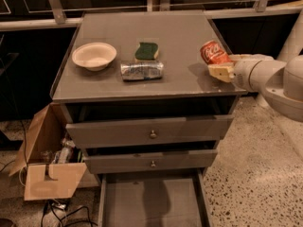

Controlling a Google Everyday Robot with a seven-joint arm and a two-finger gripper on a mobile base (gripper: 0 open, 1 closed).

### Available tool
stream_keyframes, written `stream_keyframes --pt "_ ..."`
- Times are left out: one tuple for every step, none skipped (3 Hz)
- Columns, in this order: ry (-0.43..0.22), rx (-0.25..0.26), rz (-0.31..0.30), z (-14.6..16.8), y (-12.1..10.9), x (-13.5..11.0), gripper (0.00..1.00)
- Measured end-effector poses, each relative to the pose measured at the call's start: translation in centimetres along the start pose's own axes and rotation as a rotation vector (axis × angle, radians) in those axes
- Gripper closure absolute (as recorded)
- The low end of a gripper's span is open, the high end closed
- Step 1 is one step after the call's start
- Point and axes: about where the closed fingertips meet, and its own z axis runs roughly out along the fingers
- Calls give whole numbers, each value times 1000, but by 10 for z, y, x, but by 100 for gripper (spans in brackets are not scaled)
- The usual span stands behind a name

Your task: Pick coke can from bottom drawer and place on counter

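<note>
Three other things share the tabletop (175, 27) with the coke can (213, 52): a pale round bowl (94, 56) at the left, a green sponge (146, 51) near the middle, and just in front of the sponge a silver crinkled can (141, 70) lying on its side. All three sit well apart from the coke can, off to its left.

The coke can is over the tabletop's right side. It is tilted, and its red body with white script casts a dark shadow on the surface just beside it. Whether it touches the surface I cannot tell. The claw (221, 64) reaches in from the right, its cream fingers (221, 73) closed around the can's near end. Behind them comes the smooth, rounded white arm (258, 74).

The tabletop is matte grey and flat, chipped along its front edge. Below it, two drawers (149, 131) with small metal knobs stand slightly pulled out. The bottom drawer (151, 202) is drawn far out, showing a flat grey floor and thin side walls. A torn cardboard box (47, 174) sits on the speckled floor (251, 183) to the cabinet's left.
</note>
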Motion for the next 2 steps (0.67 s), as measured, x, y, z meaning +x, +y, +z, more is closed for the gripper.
stream_keyframes --pt "38 98 -4 3 -49 7 100" --pt "44 128 0 -8 -66 9 100"
